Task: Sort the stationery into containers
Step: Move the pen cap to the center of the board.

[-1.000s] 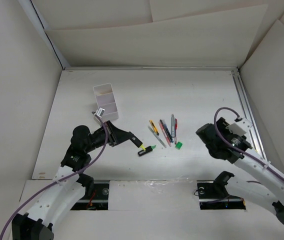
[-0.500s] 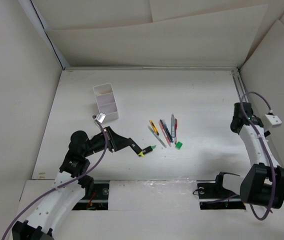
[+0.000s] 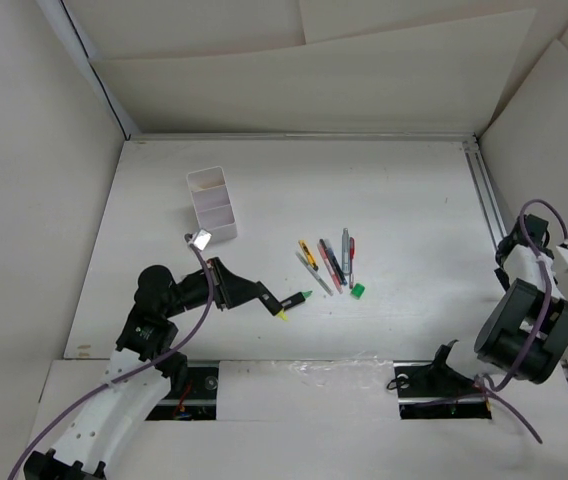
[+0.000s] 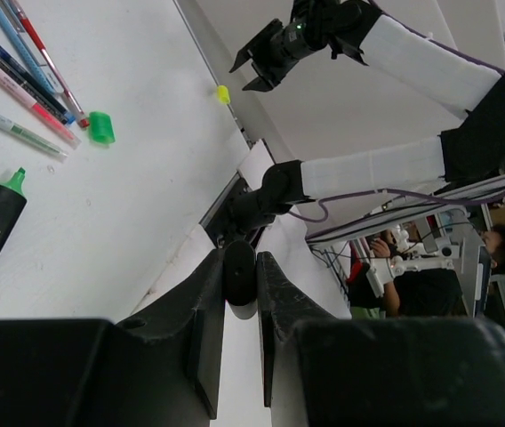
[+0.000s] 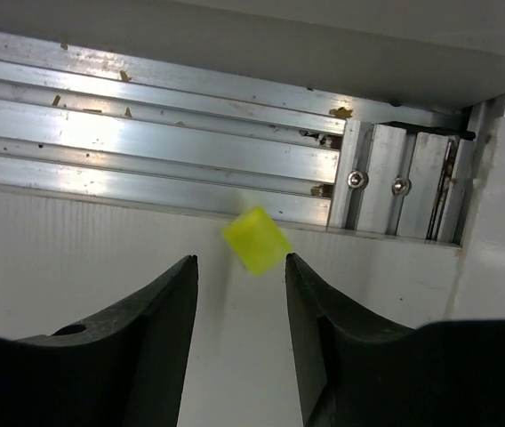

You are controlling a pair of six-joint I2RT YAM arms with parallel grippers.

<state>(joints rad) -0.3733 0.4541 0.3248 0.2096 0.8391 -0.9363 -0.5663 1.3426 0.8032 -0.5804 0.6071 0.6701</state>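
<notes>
Left gripper [image 4: 240, 260] clenched on round black highlighter [image 4: 239, 285] barrel. Right gripper [image 5: 239, 260] jaws apart; small blurred yellow cap [image 5: 257, 240] just beyond tips, beside ribbed aluminium rail [image 5: 146, 133].

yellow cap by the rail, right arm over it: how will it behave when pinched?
The yellow cap looks tiny beside the right pincer, so likely very light; one finger touching first could flick it. Smooth plastic, so it may squirt out of a pinch. The aluminium rail just behind might stop a skid.
</notes>
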